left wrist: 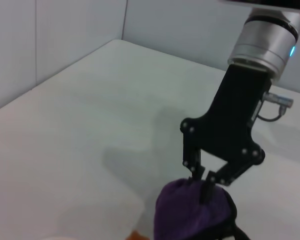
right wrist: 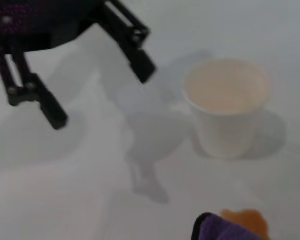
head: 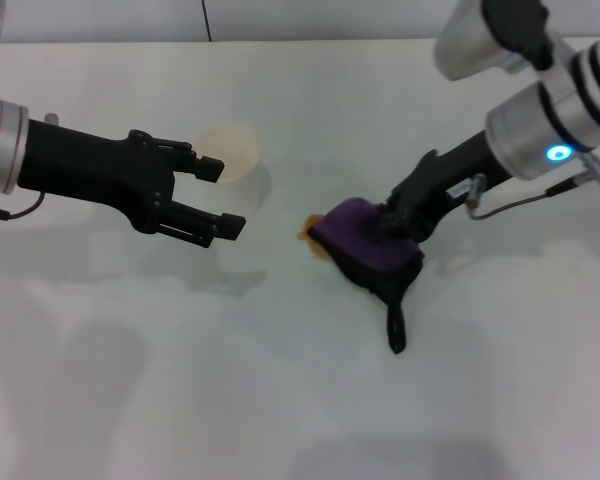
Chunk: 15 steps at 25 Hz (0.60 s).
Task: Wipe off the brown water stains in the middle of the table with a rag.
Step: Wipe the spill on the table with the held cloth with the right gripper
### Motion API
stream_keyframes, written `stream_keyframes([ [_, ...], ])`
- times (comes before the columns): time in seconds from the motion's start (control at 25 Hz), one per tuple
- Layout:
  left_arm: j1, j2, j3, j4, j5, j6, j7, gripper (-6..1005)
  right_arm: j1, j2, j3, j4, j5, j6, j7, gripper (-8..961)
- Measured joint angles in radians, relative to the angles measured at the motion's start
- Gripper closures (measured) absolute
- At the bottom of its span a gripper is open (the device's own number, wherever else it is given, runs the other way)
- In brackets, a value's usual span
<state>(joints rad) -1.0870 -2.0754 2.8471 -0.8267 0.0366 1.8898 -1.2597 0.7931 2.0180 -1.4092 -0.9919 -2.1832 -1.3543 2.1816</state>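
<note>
**A:** While your right gripper [head: 395, 222] pinches the rag [head: 370, 250], watch the black tail [head: 396, 330] first: it trails from the rag's near side, toward you, loose on the table [head: 280, 400]. If you sweep that way it could bunch under the cloth and lift it off the surface.

**B:** And the stain [head: 309, 232]?

**A:** Only a sliver of orange-brown shows, touching the rag's left edge; the rest I judge to be under the cloth. The jaws are closed on a fold at the top of the rag, so you press through a small patch. If you push left too lightly, you may just smear the liquid outward.

**B:** What sits beyond that?

**A:** Left of the rag and slightly farther back stands the cup [head: 232, 153], upright, apart from the stain. A long leftward stroke could nudge or tip it. Your left gripper [head: 218, 196] hovers just on the cup's near side, jaws open, holding nothing. Keep your strokes short, or the two arms could crowd each other there.
</note>
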Motion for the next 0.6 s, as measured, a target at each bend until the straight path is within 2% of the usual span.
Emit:
stream_keyframes([
  [0.32, -0.006, 0.0, 0.0, 0.0, -0.002, 0.0, 0.0, 115, 0.092, 0.006, -0.072, 0.103, 0.033, 0.026, 0.001, 854],
  [0.6, -0.014, -0.002, 0.0, 0.005, -0.004, -0.004, 0.0, 115, 0.124, 0.008, -0.121, 0.161, 0.054, 0.066, -0.005, 855],
])
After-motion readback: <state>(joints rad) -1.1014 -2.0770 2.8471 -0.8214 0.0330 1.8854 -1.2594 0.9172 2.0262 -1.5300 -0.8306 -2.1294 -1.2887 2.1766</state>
